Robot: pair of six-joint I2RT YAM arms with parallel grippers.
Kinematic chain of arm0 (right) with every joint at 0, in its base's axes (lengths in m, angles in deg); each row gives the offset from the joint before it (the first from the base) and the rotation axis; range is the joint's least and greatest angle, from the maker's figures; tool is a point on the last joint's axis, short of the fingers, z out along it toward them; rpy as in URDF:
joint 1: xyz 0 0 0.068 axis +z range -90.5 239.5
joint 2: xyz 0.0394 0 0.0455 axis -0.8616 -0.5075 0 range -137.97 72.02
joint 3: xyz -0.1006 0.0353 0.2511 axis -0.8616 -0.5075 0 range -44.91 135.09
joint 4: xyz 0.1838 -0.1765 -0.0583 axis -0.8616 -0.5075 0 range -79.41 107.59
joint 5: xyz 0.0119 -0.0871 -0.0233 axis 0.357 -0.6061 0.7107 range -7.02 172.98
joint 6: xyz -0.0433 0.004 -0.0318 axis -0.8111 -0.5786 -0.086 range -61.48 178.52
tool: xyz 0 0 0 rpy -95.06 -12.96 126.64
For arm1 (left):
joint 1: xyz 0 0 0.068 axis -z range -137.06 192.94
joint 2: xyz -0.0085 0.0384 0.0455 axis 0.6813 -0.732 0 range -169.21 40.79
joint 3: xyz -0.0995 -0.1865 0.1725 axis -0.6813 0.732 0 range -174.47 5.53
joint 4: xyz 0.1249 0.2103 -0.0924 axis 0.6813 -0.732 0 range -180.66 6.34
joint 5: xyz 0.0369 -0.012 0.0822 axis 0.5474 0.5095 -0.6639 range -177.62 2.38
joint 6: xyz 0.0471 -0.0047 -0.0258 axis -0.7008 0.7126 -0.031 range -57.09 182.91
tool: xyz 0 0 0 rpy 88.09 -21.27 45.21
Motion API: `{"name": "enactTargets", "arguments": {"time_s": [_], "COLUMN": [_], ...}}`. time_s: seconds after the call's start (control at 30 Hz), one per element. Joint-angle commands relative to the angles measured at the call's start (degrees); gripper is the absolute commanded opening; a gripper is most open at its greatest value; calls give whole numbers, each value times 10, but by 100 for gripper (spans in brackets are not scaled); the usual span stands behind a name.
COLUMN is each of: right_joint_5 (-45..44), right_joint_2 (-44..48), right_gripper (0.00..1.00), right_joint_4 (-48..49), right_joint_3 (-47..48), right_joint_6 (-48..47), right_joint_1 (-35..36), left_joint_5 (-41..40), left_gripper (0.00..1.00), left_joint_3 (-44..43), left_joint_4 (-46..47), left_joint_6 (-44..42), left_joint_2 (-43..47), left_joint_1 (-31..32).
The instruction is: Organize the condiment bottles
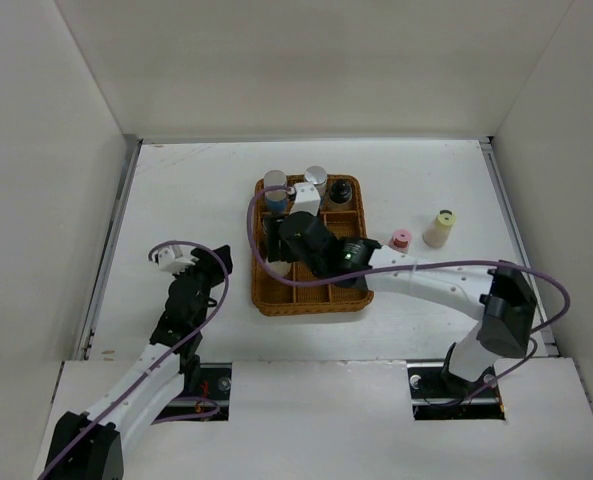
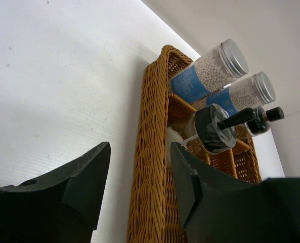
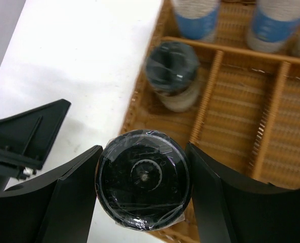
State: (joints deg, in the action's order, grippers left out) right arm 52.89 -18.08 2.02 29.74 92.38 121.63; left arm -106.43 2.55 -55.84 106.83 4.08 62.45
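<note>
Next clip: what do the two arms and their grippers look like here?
The left arm and right arm have white tubular links with black joint housings, and a looping purple cable runs along each. The left gripper and right gripper have black, wedge-shaped fingers. No markings are legible.

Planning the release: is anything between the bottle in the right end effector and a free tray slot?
Nothing visible. The right end effector holds the black-capped bottle over the wicker tray's left rim. A dark-capped bottle stands in the slot just ahead, and the slots beside it are free.
</note>
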Motion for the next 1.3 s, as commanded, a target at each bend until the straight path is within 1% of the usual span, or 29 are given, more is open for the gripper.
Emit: {"name": "enactTargets", "arguments": {"time_s": [0.0,0.13,0.27,0.43,0.57,0.8,0.97,1.1,1.13,1.27], "right_joint_5": [7,-9,-25,-37,-38,-50,-46,-44,-48,-61], "right_joint_2": [-28,-73,-92,-97,-103,-110,-111,-104,-96,-30], "right_gripper": [52,52,52,52,53,56,69,88,91,97], "right_joint_4": [86,85,85,89,93,134,147,145,143,147], "right_joint_3": [73,88,84,63,44,-1,-12,-14,-14,-38], "right_joint_6": [-31,-52,-58,-56,-52,-52,-58,-59,-62,-76], "right_joint_1": [14,27,35,37,39,51,51,56,59,60], "left_joint_5": [-15,-26,-34,-40,-42,-43,-47,-47,-47,-47], "left_gripper": [48,48,48,48,49,49,50,50,50,50], "left_joint_3": [14,14,15,20,23,32,37,38,38,39], "left_joint_4": [-8,-21,-21,-21,-16,-2,-1,0,0,7], "left_joint_6": [-10,-14,-16,-17,-17,-17,-15,-10,-9,-9], "left_joint_2": [26,40,40,58,55,57,60,52,50,47], "left_joint_1": [-3,1,7,7,7,4,0,-4,-6,-7]}}
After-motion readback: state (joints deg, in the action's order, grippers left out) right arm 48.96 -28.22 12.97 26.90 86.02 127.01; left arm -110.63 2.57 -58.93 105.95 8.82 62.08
